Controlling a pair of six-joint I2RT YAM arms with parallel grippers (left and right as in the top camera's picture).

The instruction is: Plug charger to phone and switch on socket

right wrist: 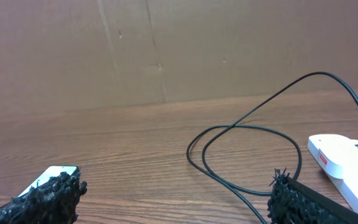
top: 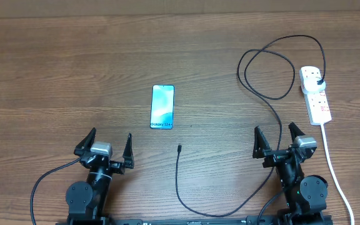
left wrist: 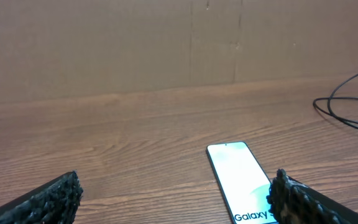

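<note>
Left fingers (top: 87, 142) and right fingers (top: 259, 140) spread wide, holding nothing, well above the near edge of the desk (top: 36, 75). Phone (top: 162, 107) flat and further back, between the two; charger (top: 176, 181) tip loose just short of it, plug already seated in socket (top: 317, 103) at far right. Likely trouble: thin tip twisting in the pinch, phone skidding under the push, slack loop snagging the right fingers.

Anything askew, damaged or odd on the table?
Nothing stands out. The phone lies flat, screen up. The charger loops loosely, its plug in the power strip, its connector tip lying free near the phone.
</note>
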